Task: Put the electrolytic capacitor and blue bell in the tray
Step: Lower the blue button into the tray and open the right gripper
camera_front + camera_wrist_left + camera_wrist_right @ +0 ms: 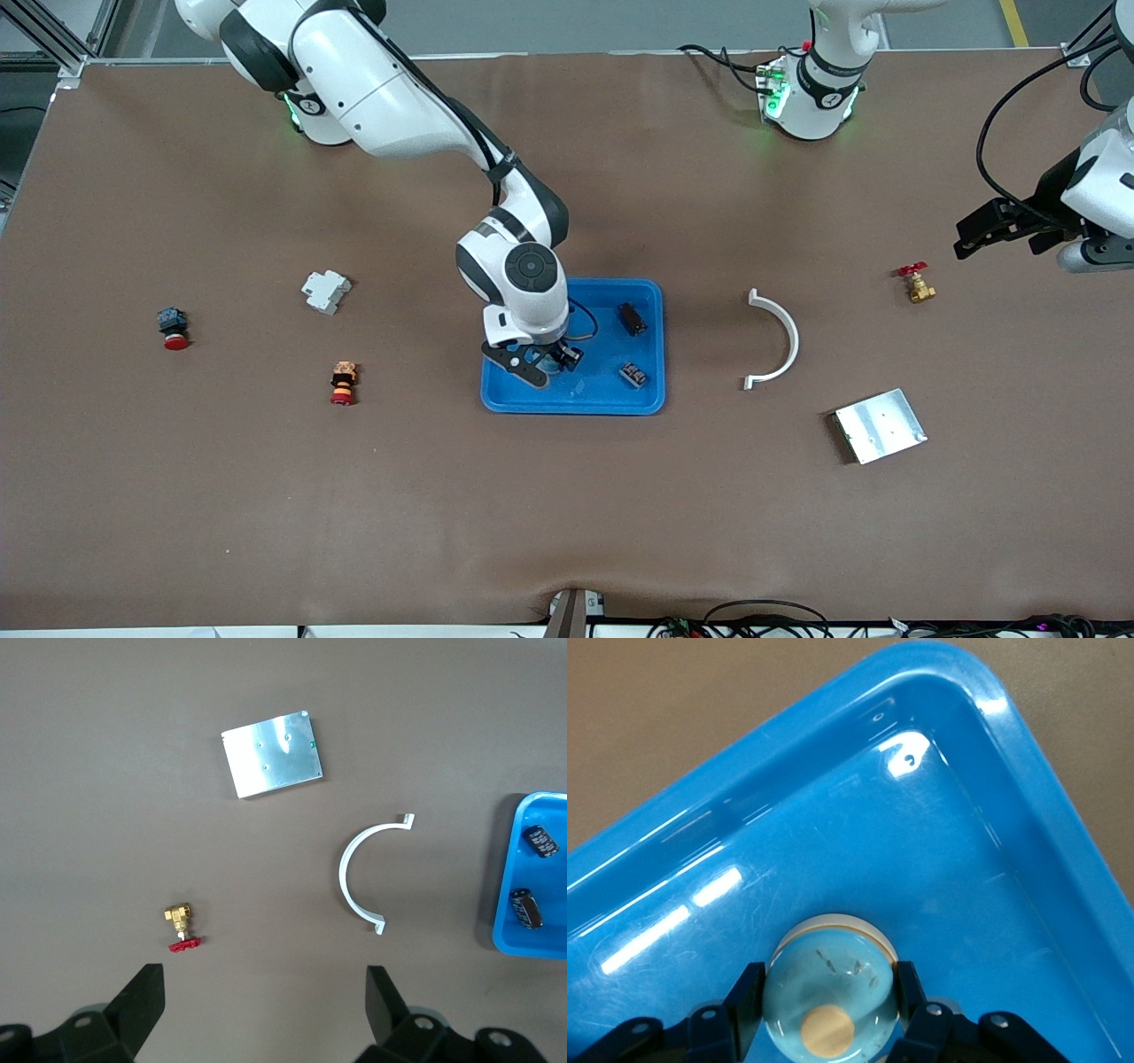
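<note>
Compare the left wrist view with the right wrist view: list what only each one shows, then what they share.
Only the left wrist view: the open left gripper over bare table, the silver plate, the white curved bracket, the brass valve with its red handle, and two dark capacitors in the tray.

Only the right wrist view: the right gripper shut on the blue bell, low over the tray floor.

Both: the blue tray and the brown table.
</note>
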### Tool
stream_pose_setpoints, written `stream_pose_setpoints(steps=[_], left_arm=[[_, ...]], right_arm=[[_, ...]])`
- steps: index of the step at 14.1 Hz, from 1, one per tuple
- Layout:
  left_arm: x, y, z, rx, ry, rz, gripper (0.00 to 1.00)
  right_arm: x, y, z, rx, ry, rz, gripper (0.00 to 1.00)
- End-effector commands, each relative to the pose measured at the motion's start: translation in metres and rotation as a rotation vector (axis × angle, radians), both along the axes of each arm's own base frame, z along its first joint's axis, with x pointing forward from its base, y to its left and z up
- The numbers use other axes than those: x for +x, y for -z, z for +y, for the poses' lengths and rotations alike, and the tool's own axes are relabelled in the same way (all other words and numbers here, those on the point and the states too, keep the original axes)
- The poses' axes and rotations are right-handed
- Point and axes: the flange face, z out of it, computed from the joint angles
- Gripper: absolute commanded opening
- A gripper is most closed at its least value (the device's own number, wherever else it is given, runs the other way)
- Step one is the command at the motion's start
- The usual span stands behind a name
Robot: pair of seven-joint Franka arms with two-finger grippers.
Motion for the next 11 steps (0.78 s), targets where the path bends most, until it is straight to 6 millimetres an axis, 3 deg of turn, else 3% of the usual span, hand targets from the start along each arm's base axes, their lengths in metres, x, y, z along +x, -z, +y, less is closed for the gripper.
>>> stream_pose_setpoints(steps=[1,11], left_arm=[[-0.005,-0.003,0.003,-0.028,0.008,-0.011,1.00],[-0.003,0.001,0.013,-0.029,-0.012,-0.003,1.00]], right_arm=[[0.003,0.007,0.007,-0.013,0.004,-0.027,0.00],[0.009,0.008,-0.001,-0.040,-0.031,-0.044,0.00]])
